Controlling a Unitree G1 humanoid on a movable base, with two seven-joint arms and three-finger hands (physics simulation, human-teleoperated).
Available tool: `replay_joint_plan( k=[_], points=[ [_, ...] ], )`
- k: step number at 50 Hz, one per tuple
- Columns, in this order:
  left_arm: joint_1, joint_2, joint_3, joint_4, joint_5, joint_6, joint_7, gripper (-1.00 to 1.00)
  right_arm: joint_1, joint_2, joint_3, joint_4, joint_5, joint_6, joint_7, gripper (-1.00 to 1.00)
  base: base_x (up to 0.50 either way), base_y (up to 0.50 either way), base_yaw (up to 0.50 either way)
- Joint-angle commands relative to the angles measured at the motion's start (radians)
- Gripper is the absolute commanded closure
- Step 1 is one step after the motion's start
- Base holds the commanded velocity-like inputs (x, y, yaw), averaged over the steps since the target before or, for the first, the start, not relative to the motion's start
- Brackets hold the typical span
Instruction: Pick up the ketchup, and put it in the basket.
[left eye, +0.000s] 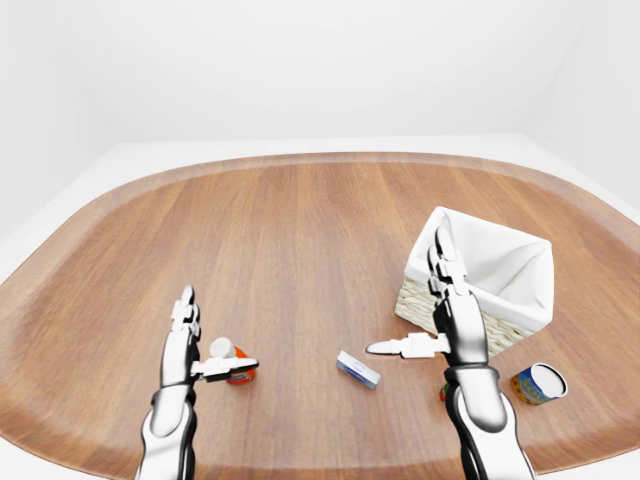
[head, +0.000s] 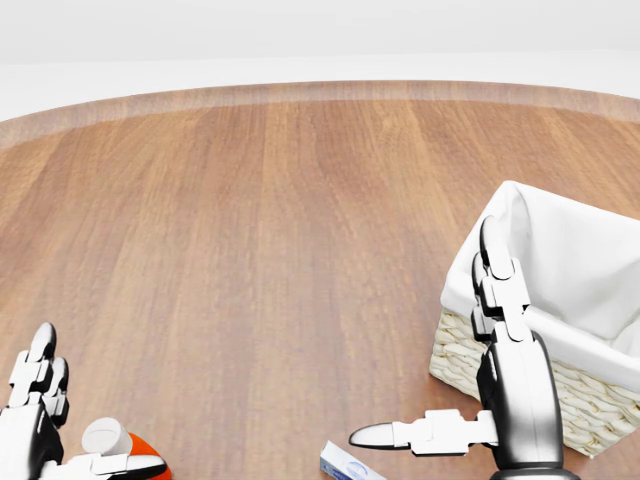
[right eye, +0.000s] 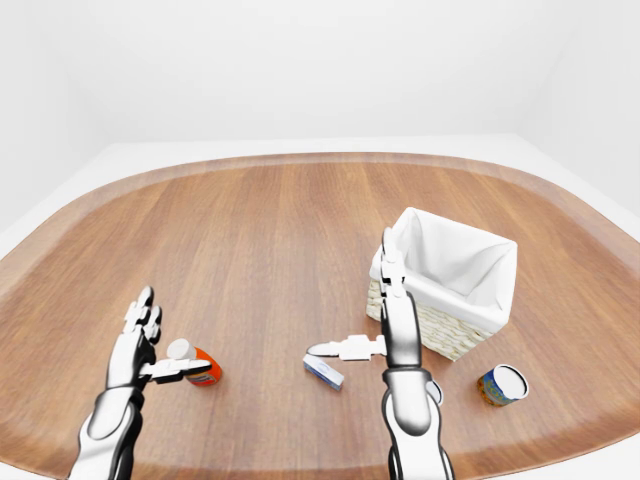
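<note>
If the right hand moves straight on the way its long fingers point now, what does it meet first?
Probably the basket. The right hand points its long fingers up the right-eye view, where they overlap the basket's near white-lined corner. Whether they would strike the rim or pass over it is unclear, since depth is hard to judge.

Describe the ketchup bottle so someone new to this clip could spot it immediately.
Start at the white-lined wicker basket on the wooden table, then look across to the right-eye view's lower left. There the ketchup bottle lies on its side beside the left hand. Its red-orange body and white cap set it apart from the small blue-and-white box and the can.
</note>
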Motion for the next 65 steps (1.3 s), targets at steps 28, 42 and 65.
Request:
replay_joint_plan(
  k=[28, 42, 65],
  points=[
    [-0.088, 0.054, -0.027, 0.272, 0.001, 0.000, 0.075, -1.00, 0.001, -0.001, -0.001, -0.001, -0.003, -0.003, 0.003, -1.00, 0.00, 0.00, 0.00],
    [-0.104, 0.061, -0.039, 0.326, -0.003, 0.000, 0.085, -1.00, 0.003, -0.001, 0.001, 0.003, -0.007, -0.008, 0.002, -1.00, 0.00, 0.00, 0.00],
    [-0.091, 0.055, -0.042, 0.307, -0.033, 0.000, 0.058, 0.93, 0.005, -0.002, 0.004, -0.006, -0.009, -0.004, 0.002, -1.00, 0.00, 0.00, 0.00]
  ],
)
